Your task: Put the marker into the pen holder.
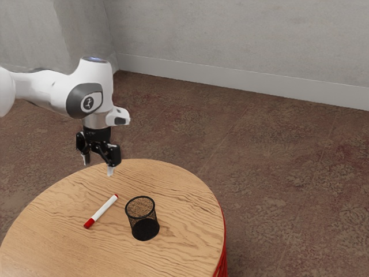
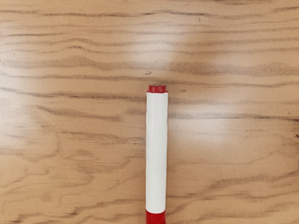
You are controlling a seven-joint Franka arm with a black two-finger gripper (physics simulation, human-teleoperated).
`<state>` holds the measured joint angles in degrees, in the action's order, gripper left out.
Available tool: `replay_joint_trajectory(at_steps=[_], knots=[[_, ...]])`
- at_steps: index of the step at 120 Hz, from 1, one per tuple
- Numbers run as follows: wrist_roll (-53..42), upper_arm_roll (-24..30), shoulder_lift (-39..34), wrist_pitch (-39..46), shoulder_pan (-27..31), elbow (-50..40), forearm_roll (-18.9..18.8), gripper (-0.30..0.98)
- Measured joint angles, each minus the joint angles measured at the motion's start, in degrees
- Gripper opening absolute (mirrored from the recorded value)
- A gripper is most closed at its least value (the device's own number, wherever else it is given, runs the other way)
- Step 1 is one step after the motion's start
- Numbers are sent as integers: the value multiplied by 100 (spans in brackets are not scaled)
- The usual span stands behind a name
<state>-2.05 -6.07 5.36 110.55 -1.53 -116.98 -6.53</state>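
My gripper (image 1: 98, 166) hangs above the table near its edge, pointing down, its two fingers spread apart with nothing between them. The marker (image 1: 102, 210), white with a red cap and a red end, lies flat on the wood, lower than the gripper. In the wrist view the marker (image 2: 157, 151) lies lengthwise below the hand, its small red end and white barrel visible and part of its red cap cut off. A black mesh pen holder (image 1: 142, 219) stands upright beside the marker, toward the exterior view's right, not touching it.
The round wooden table (image 1: 184, 248) has a curved edge, with red below it at the exterior view's right. Brown patterned floor (image 1: 277, 173) surrounds it, and a grey wall (image 1: 230, 40) rises behind.
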Motion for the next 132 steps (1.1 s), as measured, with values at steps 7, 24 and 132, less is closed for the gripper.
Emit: replay_joint_trajectory(at_steps=[7, 24, 132], knots=[[-17, -4, 17, 389, 260, -198, 48, 68], [-53, -23, -25, 1137, 313, -725, 179, 69], [8, -43, 514, 3273, 298, -1819, 197, 69]])
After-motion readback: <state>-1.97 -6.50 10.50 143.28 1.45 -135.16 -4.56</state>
